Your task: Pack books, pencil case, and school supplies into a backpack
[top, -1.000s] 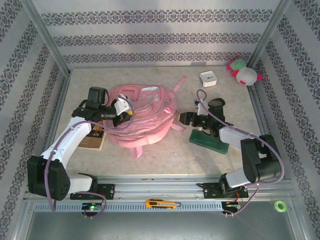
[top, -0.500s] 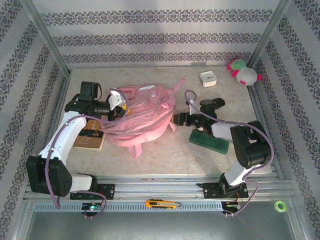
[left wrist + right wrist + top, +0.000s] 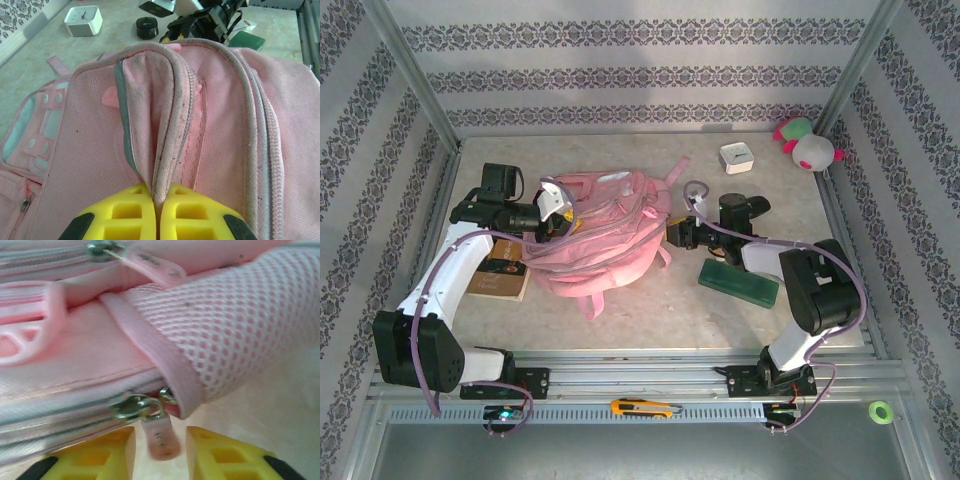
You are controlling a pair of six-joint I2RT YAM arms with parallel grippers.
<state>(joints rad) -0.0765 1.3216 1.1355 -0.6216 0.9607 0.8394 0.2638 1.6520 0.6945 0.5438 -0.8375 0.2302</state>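
- Lying slumped left of centre on the counter (image 3: 650, 310), the pink backpack (image 3: 605, 235) sits between the two arms.
- Left claw (image 3: 157, 200): clamped tight on a raised fold of the backpack's zip edge, at the bag's left end.
- Right claw (image 3: 160, 440): at the bag's right side, jaws narrow but apart. A pink zip pull (image 3: 159, 432) hangs between the fingers, and no contact with it is visible.
- Green pencil case (image 3: 738, 283): flat on the counter beside the right arm, clear of the bag.
- Brown book (image 3: 500, 272): under the left arm, just beside the bag.
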